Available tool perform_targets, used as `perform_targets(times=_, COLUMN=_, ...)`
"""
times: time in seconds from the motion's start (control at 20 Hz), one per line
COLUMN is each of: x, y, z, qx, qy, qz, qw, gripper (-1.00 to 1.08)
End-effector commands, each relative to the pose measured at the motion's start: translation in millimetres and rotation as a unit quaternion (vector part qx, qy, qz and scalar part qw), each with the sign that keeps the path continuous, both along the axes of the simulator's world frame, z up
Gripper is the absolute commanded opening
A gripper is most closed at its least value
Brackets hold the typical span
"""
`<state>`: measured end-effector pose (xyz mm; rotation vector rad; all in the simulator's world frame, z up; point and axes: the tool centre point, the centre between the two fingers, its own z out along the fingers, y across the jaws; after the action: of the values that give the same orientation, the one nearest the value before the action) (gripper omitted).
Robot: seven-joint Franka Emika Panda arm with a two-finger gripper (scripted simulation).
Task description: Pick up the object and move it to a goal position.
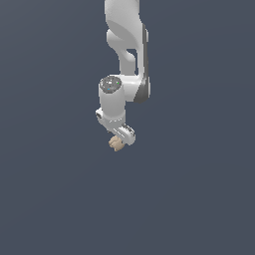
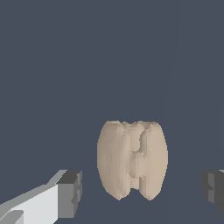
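I've got the gripper (image 2: 141, 190) wide open around the tan lump (image 2: 132, 159), holding nothing yet, so I'd centre it, then squeeze slowly.

A lumpy, ridged tan-beige object (image 2: 132, 164) is seen between the grey pads (image 2: 70, 194) of the spread white gripper (image 2: 142, 190), untouched.

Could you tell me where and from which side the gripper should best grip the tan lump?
Probably across the bulging middle of the tan lump, one finger on each rounded flank. The wrist view shows it centred between the open gripper with clear gaps, its grooved face toward the camera, so descend straight and close.
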<state>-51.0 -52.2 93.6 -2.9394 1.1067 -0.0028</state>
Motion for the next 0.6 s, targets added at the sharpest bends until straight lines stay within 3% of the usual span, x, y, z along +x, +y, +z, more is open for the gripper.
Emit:
perform_targets(times=0.0, x=-2, y=0, z=-2, qx=0.0, qy=0.001, qz=-0.006, qw=1.0, gripper=1.0)
perform_targets(times=0.55, x=-3, y=0, z=-28, qx=0.0, qy=0.001, qz=-0.006, qw=1.0, gripper=1.0)
